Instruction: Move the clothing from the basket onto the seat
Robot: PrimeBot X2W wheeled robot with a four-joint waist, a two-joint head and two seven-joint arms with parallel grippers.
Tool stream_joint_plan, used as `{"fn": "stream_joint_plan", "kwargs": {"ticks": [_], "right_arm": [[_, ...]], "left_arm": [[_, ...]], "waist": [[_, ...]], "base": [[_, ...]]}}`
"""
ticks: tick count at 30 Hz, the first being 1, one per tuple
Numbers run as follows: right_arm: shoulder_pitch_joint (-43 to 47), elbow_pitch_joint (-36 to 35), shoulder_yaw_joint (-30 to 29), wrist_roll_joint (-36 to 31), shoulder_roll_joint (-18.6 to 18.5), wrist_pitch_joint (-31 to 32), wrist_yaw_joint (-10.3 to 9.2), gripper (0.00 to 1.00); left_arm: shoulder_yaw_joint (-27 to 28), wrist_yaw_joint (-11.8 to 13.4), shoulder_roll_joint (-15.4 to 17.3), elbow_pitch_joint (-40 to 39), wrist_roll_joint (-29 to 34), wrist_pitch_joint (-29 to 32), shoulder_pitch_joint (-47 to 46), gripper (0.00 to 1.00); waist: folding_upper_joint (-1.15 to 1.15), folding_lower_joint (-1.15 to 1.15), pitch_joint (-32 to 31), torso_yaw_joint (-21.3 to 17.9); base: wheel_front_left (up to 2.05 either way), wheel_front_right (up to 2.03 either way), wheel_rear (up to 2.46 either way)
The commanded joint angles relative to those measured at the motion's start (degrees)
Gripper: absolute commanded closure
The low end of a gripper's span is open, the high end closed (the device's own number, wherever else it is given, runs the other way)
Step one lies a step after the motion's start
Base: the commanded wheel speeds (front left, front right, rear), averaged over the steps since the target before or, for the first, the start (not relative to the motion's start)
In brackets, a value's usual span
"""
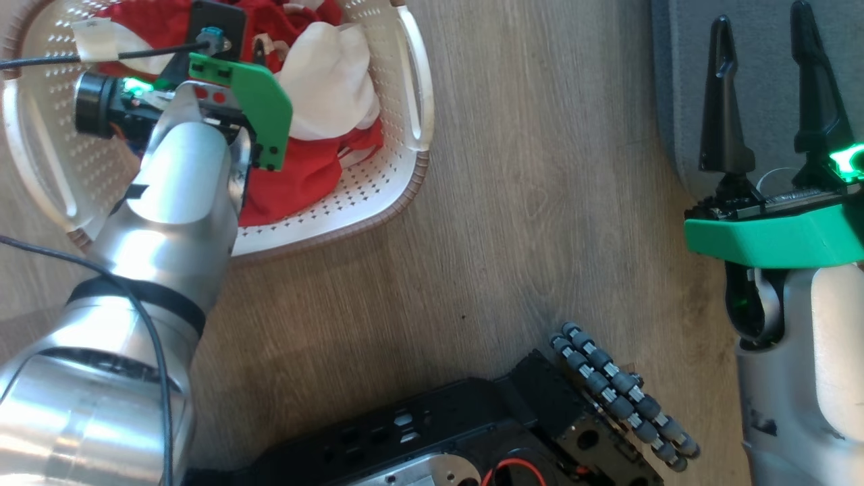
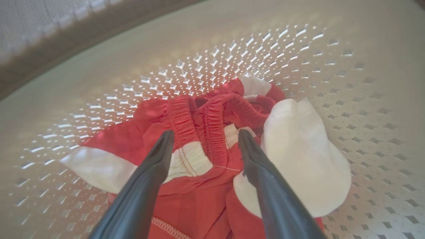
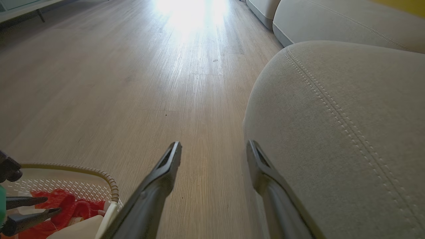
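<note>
The cream perforated basket stands on the wooden floor at the upper left and holds the red clothing with its white patches. My left arm reaches down into it. In the left wrist view my left gripper is open, its fingers straddling a gathered red elastic band of the clothing, close to the fabric. My right gripper is open and holds nothing, level with the edge of the grey seat. The right wrist view shows the right gripper beside the seat, with the basket at the lower left.
My dark base with its roller wheel fills the bottom middle. Bare wood floor lies between basket and seat. A second grey cushion sits beyond the seat. A black cable crosses the basket's far left.
</note>
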Motion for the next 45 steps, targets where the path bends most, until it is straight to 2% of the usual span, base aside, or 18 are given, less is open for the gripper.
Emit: {"fn": "stream_joint_plan", "kwargs": {"ticks": [1,8,19,33,34,35,37,38,45], "right_arm": [[2.86,-1.97,1.01,0.38,-0.52,-0.36,-0.01,0.00],[3.60,-2.55,1.40,1.58,-0.52,-0.36,-0.01,0.00],[4.83,-2.80,1.25,2.15,-0.52,-0.36,-0.01,0.00],[6.17,-3.06,0.95,2.06,-0.52,-0.36,-0.01,0.00],[6.30,-3.10,0.86,2.02,-0.52,-0.36,-0.01,0.00],[6.40,-3.13,0.80,1.95,-0.52,-0.36,-0.01,0.00],[6.57,-3.20,0.89,1.69,-0.52,-0.36,-0.01,0.00],[6.64,-3.28,0.95,1.51,-0.52,-0.36,-0.01,0.00],[7.11,-4.03,0.58,0.44,-0.52,-0.36,-0.01,0.00]], "left_arm": [[0.57,0.56,1.42,-0.36,-0.33,-0.46,-0.05,0.00],[-0.74,2.25,3.55,1.95,0.75,-0.99,-1.59,0.00],[-2.49,3.20,3.97,3.16,1.01,-0.01,-1.34,0.00],[-4.43,3.24,4.70,3.50,1.00,2.29,-0.36,0.00],[-4.55,3.22,4.69,3.51,0.98,2.44,-0.40,0.04],[-4.64,3.21,4.69,3.52,0.94,2.51,-0.45,0.15],[-4.96,3.08,4.77,3.53,0.98,2.73,-0.48,0.44],[-5.05,2.98,4.86,3.53,0.93,2.72,-0.47,0.53],[-5.25,2.56,5.31,3.56,0.31,2.35,-0.39,0.65]], "waist": [[0.00,0.00,0.22,-0.30],[0.00,0.00,1.16,-1.62],[0.00,0.00,1.56,-1.86],[0.00,0.00,1.88,-2.08],[0.00,0.00,1.95,-2.03],[0.00,0.00,1.99,-1.96],[0.00,0.00,2.02,-1.79],[0.00,0.00,2.01,-1.68],[0.00,0.00,1.96,-0.83]], "base": [[0.00,0.00,0.00],[0.00,0.00,0.00],[0.00,0.00,0.00],[0.00,0.00,0.00],[0.00,0.00,0.00],[0.00,0.00,0.00],[0.00,0.00,0.00],[0.00,0.00,0.00],[0.00,0.00,0.00]]}}
